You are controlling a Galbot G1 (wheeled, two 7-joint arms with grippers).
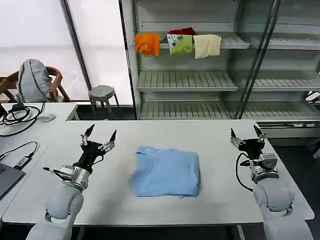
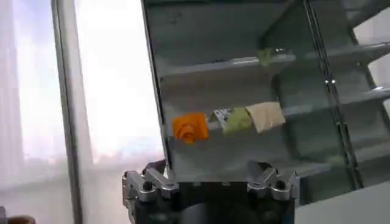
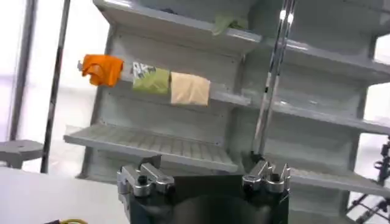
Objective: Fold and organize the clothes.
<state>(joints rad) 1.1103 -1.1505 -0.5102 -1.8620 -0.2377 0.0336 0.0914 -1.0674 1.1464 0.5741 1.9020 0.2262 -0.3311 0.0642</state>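
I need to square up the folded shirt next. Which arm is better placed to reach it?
Probably the left. The left gripper hovers open, closer to the folded sky-blue T-shirt and angled toward the shelves. The right gripper, also open, sits farther away near the table's right edge.

Orange cloth (image 1: 147, 44), green cloth (image 1: 180, 44) and cream cloth (image 1: 207, 45) hang off a shelf (image 1: 235, 43)

This looks like a robotics lab or test room. A white table (image 1: 210, 135) stands before bare metal shelving (image 1: 187, 80) holding a few draped cloths (image 1: 180, 44), with frosted windows (image 1: 35, 30) behind. To the side, a desk (image 1: 55, 107) carries cables (image 1: 15, 115) and a laptop (image 1: 6, 180), with a stool (image 1: 102, 94) nearby.
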